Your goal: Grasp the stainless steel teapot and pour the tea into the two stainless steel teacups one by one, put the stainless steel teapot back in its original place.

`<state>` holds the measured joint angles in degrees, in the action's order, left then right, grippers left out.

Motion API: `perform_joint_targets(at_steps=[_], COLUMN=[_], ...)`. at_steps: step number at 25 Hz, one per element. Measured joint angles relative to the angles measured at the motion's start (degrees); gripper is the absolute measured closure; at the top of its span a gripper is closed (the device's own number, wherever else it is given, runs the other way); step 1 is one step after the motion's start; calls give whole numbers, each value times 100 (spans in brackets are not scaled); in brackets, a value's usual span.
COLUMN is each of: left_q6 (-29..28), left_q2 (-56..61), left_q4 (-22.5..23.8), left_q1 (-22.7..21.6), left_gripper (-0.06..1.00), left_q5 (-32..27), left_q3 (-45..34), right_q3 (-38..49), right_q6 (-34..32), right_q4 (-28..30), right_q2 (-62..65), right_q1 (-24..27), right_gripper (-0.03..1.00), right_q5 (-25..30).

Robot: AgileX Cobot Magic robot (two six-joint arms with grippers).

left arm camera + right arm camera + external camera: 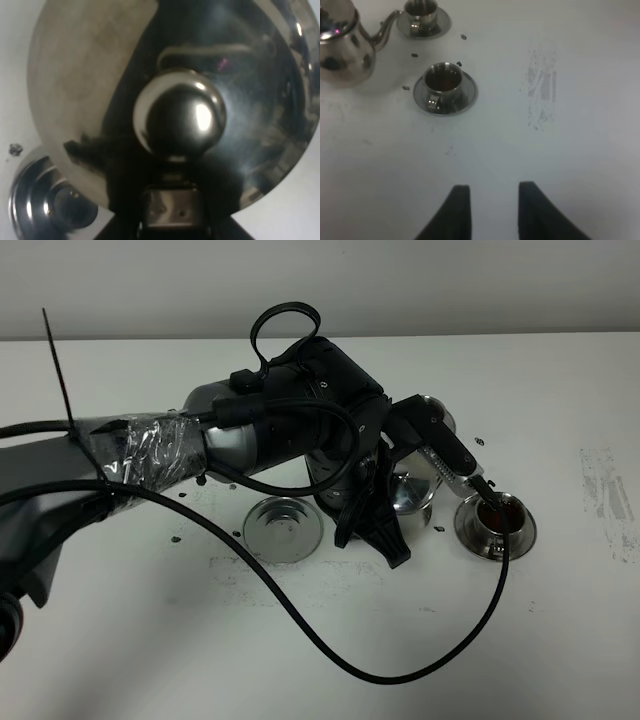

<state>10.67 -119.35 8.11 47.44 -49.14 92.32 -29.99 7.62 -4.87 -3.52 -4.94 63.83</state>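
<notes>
My left gripper (pixel 382 515) reaches across the middle and is shut on the stainless steel teapot (pixel 411 492); the arm hides the handle. In the left wrist view the lid and its knob (pixel 180 117) fill the picture. The teapot (pixel 340 45) stands nearly upright, its spout (pixel 385 29) pointing at the far teacup (pixel 422 14), which the wrist half hides in the high view (pixel 437 418). The near teacup (pixel 495 523) (pixel 444 82) holds reddish-brown tea. The original place, a round steel coaster (pixel 283 528), lies bare to the left. My right gripper (pixel 490 207) hovers near the front, jaws slightly apart and holding nothing.
A black cable (pixel 400 672) loops over the table in front of the coaster and cups. A grey smudge (pixel 610 502) marks the surface at the right. Small black marks (pixel 406 88) dot the table around the cups. A saucer (pixel 35 200) shows beside the lid.
</notes>
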Motion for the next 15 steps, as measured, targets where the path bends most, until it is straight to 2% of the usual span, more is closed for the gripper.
perform_joint_targets(at_steps=[5, 15], left_q6=[0, 7], left_q2=[-146, -177], left_q4=[-121, -138], left_q1=[0, 0], left_gripper=[77, 77], left_q5=[260, 320], left_q3=[-170, -219], right_q3=[0, 0], right_q6=[0, 0], right_q4=[5, 5], right_q2=[0, 0], right_q1=[0, 0], right_gripper=[74, 74], right_q5=[0, 0])
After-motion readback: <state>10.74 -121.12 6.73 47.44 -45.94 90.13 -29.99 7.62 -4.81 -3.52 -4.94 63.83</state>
